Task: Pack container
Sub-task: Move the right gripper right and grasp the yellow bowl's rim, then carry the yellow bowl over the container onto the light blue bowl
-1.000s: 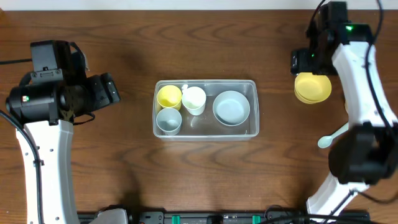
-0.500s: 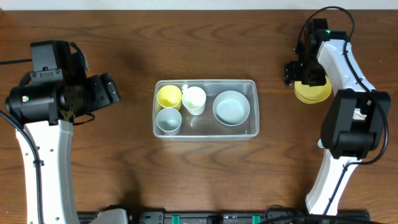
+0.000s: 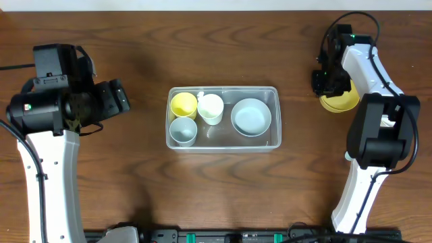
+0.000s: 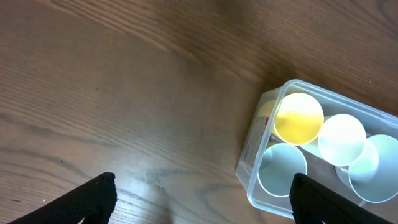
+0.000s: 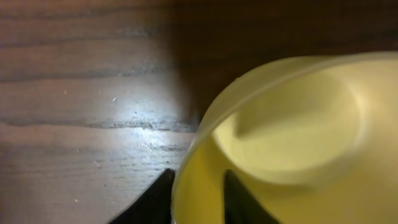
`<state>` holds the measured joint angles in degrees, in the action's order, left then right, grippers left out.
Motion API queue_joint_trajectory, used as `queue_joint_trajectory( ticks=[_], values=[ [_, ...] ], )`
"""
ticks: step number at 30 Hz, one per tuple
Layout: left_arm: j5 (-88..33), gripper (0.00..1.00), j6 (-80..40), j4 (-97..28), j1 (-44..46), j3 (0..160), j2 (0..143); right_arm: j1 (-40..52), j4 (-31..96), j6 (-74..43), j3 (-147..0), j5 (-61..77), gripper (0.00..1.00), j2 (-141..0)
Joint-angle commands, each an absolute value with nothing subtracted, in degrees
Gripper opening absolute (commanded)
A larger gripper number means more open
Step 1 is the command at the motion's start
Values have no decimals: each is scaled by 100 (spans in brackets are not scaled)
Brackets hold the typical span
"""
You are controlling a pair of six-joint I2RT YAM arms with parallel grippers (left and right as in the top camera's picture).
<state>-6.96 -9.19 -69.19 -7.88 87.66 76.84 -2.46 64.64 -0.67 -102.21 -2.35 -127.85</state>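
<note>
The clear container (image 3: 223, 88) sits mid-table and holds a yellow cup (image 3: 183, 104), a white cup (image 3: 210, 108), a pale blue cup (image 3: 182, 130) and a pale blue bowl (image 3: 251, 116). To its right a yellow bowl (image 3: 343, 102) rests on the wood. My right gripper (image 3: 329, 91) is at the bowl's left rim. In the right wrist view its jaws (image 5: 198, 199) are closing on the bowl's wall (image 5: 292, 124), one finger outside, one inside. My left gripper (image 3: 121, 98) hovers open left of the container (image 4: 249, 168), nothing between its fingers (image 4: 93, 199).
The pale end of a spoon (image 3: 347, 156) peeks out beside the right arm's lower link. The wooden table top (image 3: 135, 175) stretches around the container. The arm bases stand along the near edge.
My right gripper dropped onto the yellow bowl's left rim and its jaws are closing on the wall. The left arm and the container's contents have not moved.
</note>
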Motion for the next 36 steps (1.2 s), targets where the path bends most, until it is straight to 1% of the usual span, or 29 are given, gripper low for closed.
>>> queue_joint_trajectory(
  ticks=[1, 5, 9, 12, 16, 26, 32, 36],
  values=[
    [-687, 89, -972, -6952, -819, 8759, 7717, -283, 6486, -60, -10189, -276, 18, -12862],
    [-687, 89, -972, -6963, -819, 8759, 7717, -283, 6514, -60, -10189, -279, 13, -12862],
    [-687, 89, -972, -6980, -819, 8759, 7717, -276, 6512, -60, -10189, -276, 10, -12862],
    [-687, 89, -972, -6984, -819, 8759, 7717, -266, 6508, -60, -10189, -279, 5, -12862],
    [-687, 89, -972, -6987, -819, 8759, 7717, -266, 6517, -60, -10189, -279, 1, -12862],
    [-687, 89, -972, -6987, -819, 8759, 7717, -106, 6556, -58, -10252, -454, 1, -12711],
    [-687, 89, -972, -7000, -819, 8759, 7717, 311, 6971, -56, -10709, -438, 1, -11981],
    [-687, 89, -974, -7008, -819, 8759, 7717, 849, 7220, -12, -10860, -449, 1, -11222]
  ],
)
